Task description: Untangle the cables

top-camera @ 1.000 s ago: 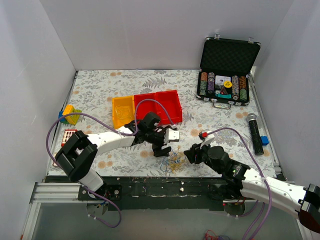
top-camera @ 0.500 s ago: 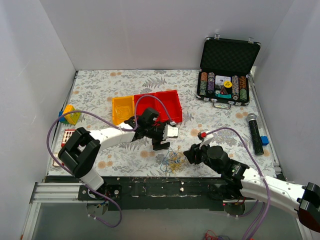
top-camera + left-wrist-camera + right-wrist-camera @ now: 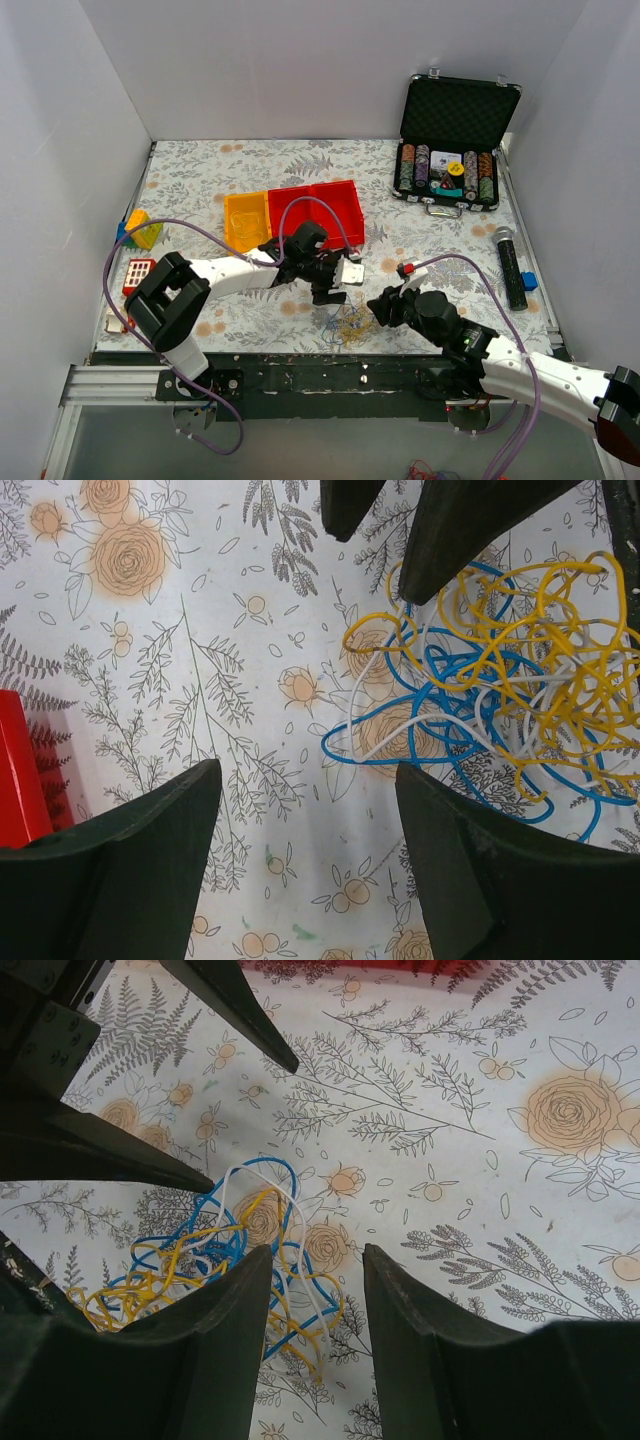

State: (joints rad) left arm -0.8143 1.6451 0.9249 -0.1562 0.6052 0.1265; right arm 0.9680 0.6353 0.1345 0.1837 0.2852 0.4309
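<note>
The cables (image 3: 349, 322) are a palm-sized tangle of thin blue, yellow and white wires lying on the floral table near its front edge. My left gripper (image 3: 326, 291) hangs just left of and behind the tangle, open and empty. In the left wrist view its jaws (image 3: 308, 780) stand wide over bare cloth, with the cables (image 3: 500, 700) to the upper right. My right gripper (image 3: 379, 306) is at the tangle's right side, open. In the right wrist view its gripper (image 3: 318, 1255) straddles the edge loops of the cables (image 3: 215, 1260), not closed on them.
Red bins (image 3: 320, 212) and a yellow bin (image 3: 245, 222) stand behind the left gripper. An open poker chip case (image 3: 450, 150) is at the back right. A black microphone (image 3: 510, 265) lies at the right. Toy blocks (image 3: 138, 230) lie at the left edge.
The left gripper lifted back slightly, then came down again beside the tangle, and its arm shifted a little right. The right arm and the cables have hardly moved.
</note>
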